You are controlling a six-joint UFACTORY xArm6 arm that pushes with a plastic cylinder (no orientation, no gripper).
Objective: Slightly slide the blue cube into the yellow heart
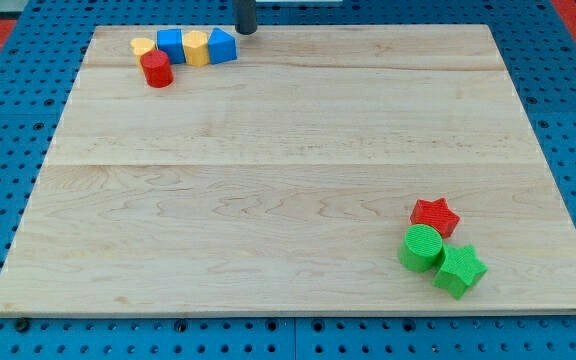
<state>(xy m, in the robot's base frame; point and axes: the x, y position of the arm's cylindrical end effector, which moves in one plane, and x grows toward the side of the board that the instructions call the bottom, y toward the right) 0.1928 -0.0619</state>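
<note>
The blue cube (pixel 171 45) sits in a row of blocks at the board's top left. A yellow block (pixel 142 46), probably the heart, touches its left side and is partly hidden by a red cylinder (pixel 156 70). Another yellow block (pixel 197 47), which looks hexagonal, touches the cube's right side. A blue triangular block (pixel 224 45) follows on the right. My tip (pixel 245 32) is at the board's top edge, just right of the blue triangular block and apart from the blue cube.
A red star (pixel 435 216), a green cylinder (pixel 422 247) and a green star (pixel 459 270) cluster at the board's bottom right. The wooden board (pixel 288 180) lies on a blue pegboard surface.
</note>
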